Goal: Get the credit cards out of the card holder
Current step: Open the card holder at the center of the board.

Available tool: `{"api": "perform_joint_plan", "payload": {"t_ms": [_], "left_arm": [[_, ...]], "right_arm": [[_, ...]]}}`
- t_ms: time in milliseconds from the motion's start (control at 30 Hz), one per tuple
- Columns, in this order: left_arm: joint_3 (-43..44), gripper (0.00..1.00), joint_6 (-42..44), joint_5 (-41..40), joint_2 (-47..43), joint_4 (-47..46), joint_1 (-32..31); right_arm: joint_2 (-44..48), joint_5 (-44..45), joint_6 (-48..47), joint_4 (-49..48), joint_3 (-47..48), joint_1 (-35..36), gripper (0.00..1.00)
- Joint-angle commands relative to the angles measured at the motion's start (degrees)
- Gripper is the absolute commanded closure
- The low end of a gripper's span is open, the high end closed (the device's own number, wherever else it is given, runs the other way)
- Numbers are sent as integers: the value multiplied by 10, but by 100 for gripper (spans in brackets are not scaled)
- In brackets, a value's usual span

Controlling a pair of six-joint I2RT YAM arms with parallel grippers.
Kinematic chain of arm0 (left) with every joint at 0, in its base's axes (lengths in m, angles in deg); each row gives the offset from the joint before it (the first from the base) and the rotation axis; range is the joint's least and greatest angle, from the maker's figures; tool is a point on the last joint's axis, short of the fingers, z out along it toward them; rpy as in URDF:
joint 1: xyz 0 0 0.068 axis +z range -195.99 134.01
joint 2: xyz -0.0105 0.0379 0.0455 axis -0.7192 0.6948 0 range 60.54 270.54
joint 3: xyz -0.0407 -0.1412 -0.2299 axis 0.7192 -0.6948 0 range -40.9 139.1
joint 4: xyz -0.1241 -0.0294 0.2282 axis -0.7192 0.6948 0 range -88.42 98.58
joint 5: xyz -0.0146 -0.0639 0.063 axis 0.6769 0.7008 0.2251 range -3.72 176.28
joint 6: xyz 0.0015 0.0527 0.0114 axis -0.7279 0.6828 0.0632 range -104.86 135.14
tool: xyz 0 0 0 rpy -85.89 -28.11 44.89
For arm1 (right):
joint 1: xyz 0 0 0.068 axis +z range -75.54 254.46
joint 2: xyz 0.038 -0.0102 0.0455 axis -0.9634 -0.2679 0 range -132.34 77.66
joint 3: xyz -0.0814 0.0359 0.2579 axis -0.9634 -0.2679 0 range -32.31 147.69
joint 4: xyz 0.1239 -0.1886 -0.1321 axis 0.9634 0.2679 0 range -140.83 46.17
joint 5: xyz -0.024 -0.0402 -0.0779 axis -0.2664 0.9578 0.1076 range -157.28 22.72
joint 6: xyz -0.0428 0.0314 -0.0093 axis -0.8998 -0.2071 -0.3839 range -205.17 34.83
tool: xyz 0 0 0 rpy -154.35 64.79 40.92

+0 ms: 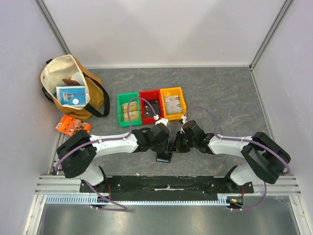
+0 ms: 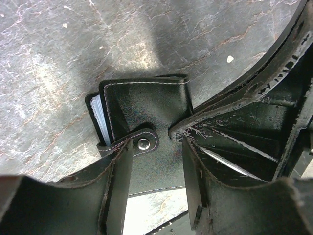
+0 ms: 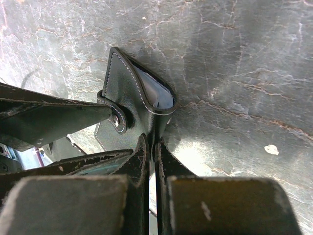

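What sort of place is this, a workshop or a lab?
Probably a robot test booth: plain white walls enclose one table, two arms are bolted to a rail at its near edge, and coloured bins and a tote bag sit as props.

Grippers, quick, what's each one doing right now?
Left gripper: open, jaws either side of the card holder.
Right gripper: shut on the card holder's edge.

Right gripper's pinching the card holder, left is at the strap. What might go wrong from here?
The right gripper grips only a thin edge of the card holder; a pull could twist it loose. The snap strap looks fastened, so the open left gripper may slip off it.
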Motion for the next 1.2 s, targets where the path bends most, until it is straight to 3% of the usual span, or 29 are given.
{"api": "perform_joint_plan", "payload": {"t_ms": [0, 300, 900, 1000, 1167], "left_arm": [[16, 47, 33, 8, 41, 17, -6], [57, 49, 57, -86, 74, 109, -30], [99, 60, 70, -181, 118, 182, -43], [105, 68, 71, -187, 126, 192, -45], [103, 97, 71, -188, 114, 192, -47]], "right_arm": [[-1, 25, -11, 39, 8, 7, 100], [1, 33, -11, 45, 11, 8, 100], [11, 35, -9, 46, 5, 9, 100], [13, 37, -9, 46, 5, 9, 100], [16, 38, -9, 48, 5, 9, 100]]}}
